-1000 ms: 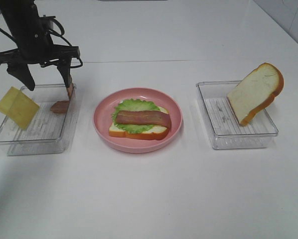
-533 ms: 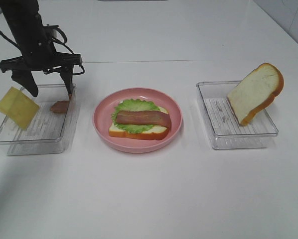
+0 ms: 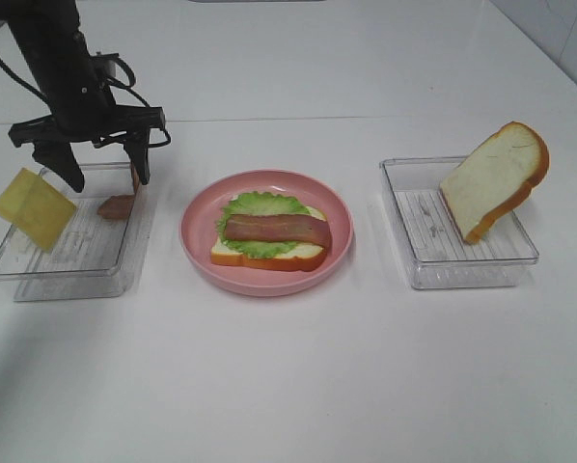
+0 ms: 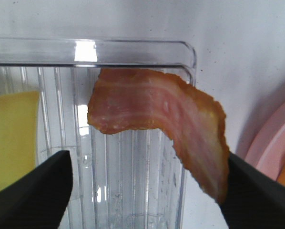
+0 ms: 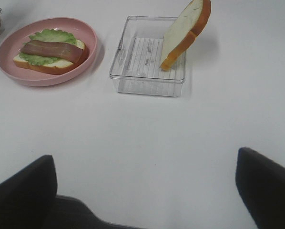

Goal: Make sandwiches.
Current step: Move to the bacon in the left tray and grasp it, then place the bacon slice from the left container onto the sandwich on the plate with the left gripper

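Observation:
The sandwich [image 3: 269, 237] on the pink plate [image 3: 197, 253] is a bread slice with lettuce and one bacon strip on top; the right wrist view shows this sandwich [image 5: 51, 52] too. My left gripper [image 3: 105, 166] hangs open over the back of the left tray [image 3: 38, 280]. In that tray a second bacon strip [image 3: 118, 204] leans on the wall nearest the plate, and a yellow cheese square [image 3: 33, 208] leans on the far-left wall. The left wrist view has that bacon strip [image 4: 166, 112] between my open left gripper's [image 4: 147, 162] fingers, ungripped. My right gripper [image 5: 145, 186] is open over bare table.
A clear tray [image 3: 462, 270] at the right holds a bread slice [image 3: 496, 178] leaning on its far corner. The right wrist view shows this tray [image 5: 147, 78], the bread slice [image 5: 185, 33] and the plate [image 5: 92, 52]. The table [image 3: 298, 386] is white.
My left gripper has shifted a little to the right over the left tray and turned slightly. The bacon strip, the cheese and the sandwich have not moved.

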You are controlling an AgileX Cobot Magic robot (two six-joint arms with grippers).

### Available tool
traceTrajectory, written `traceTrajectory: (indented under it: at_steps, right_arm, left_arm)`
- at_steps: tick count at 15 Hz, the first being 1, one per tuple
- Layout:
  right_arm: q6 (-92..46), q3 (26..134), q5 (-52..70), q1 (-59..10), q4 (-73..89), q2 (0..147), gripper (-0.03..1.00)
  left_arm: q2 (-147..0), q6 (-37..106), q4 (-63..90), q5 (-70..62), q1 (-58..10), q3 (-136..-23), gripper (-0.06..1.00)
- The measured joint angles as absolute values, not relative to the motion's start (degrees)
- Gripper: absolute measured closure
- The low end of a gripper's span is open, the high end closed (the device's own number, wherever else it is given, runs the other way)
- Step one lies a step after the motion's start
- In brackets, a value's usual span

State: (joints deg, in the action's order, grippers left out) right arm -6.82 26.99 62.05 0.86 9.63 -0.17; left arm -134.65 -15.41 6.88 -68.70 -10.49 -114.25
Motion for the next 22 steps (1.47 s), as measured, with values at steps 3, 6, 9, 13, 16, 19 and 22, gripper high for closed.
traceTrajectory:
  at_steps: [3,6,9,13,16,19,22]
  right_arm:
    - [-6.8,27.0,62.1,0.9,9.6,-0.2,-0.02]
    - [-6.8,27.0,62.1,0.9,9.6,-0.2,-0.02]
    - [-6.8,27.0,62.1,0.9,9.6,-0.2,-0.02]
    - [-6.8,27.0,62.1,0.9,9.6,-0.2,-0.02]
    - [-6.8,27.0,62.1,0.9,9.6,-0.2,-0.02]
    - [-6.8,27.0,62.1,0.9,9.6,-0.2,-0.02]
    - [-6.8,27.0,62.1,0.9,9.6,-0.2,-0.02]
  left_arm:
    - [-136.2,-14.8,6.9,-67.4,-10.5,-114.2,0.22]
    - [-136.5,-14.3,6.9,-65.4,-10.5,-114.2,0.33]
    - [-136.5,-14.1,8.4,-64.1,-10.7,-114.2,0.59]
    - [-136.5,-14.1,10.1,-63.1,-10.9,-114.2,0.82]
    - [-136.5,-14.1,10.4,-62.9,-11.0,-114.2,0.89]
    - [-136.5,-14.1,10.4,-63.0,-11.0,-114.4,0.91]
    - [-137.3,-14.1,10.4,-66.1,-11.0,-117.9,0.91]
